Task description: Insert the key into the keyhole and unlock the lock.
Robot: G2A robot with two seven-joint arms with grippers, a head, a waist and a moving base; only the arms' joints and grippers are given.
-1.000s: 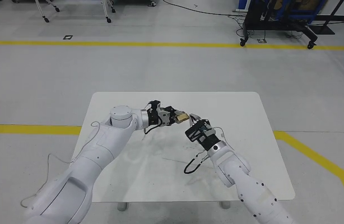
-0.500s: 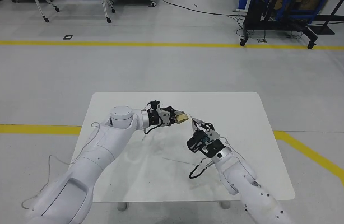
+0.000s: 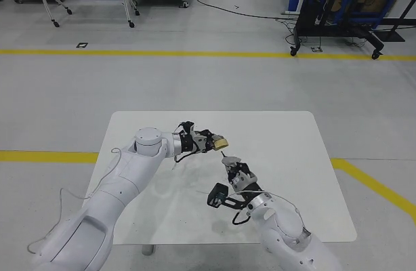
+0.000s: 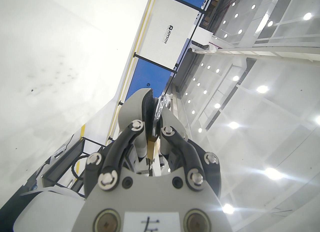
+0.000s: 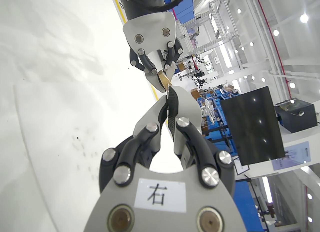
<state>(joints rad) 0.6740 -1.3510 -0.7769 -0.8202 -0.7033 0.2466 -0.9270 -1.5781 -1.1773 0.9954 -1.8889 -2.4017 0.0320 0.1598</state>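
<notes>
White table under both arms: my left gripper is clamped on the brass lock, held up off the surface. My right gripper is pinched tight on what looks like the key, a thin sliver pointing at the lock from close by. Insertion isn't done; next I line the tip up with the keyhole, push straight in, then twist.

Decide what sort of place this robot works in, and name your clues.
Probably a factory or industrial test hall: yellow floor lines, rows of ceiling lights, and blue workbenches in the background.
</notes>
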